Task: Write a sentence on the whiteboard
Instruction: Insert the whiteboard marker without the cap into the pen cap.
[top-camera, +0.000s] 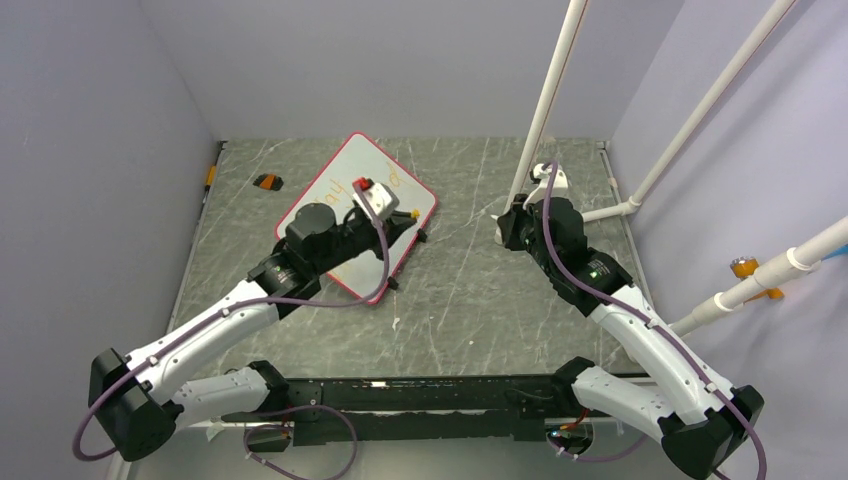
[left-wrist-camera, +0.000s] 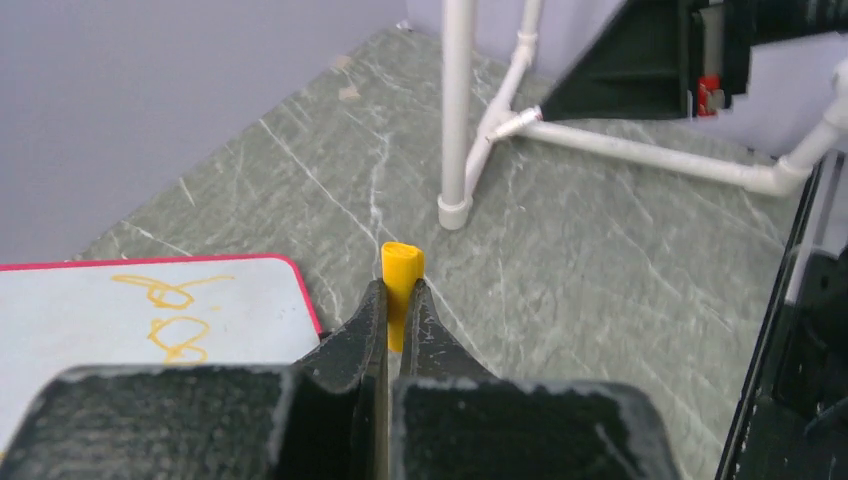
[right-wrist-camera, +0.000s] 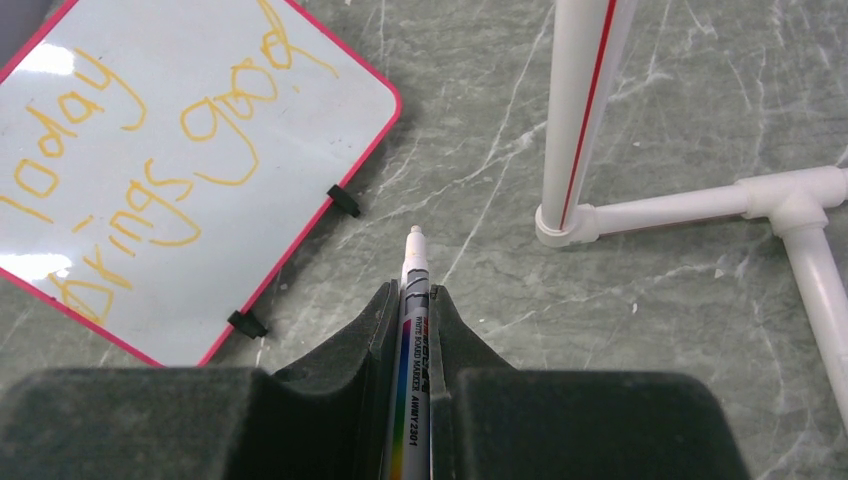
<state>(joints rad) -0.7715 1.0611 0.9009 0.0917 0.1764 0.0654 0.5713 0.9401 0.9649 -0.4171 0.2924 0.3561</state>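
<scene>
The whiteboard (top-camera: 368, 158) lies tilted on the far left of the table (top-camera: 480, 300). The left arm (top-camera: 215, 325) stretches over it, and the left gripper (left-wrist-camera: 400, 295) pinches a yellow pen cap (left-wrist-camera: 402, 262) near its right corner. The right arm (top-camera: 640, 320) reaches far, the right gripper (right-wrist-camera: 413, 295) clamping a whiteboard marker (right-wrist-camera: 412, 350) right of the board, where the sentence (right-wrist-camera: 150, 150) reads "Today brings good".

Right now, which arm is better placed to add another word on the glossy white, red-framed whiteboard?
Right. The right gripper is shut on the white marker pen, bare tip out, beside the whiteboard's clipped edge. The left gripper pinches only a small yellow cap.
</scene>
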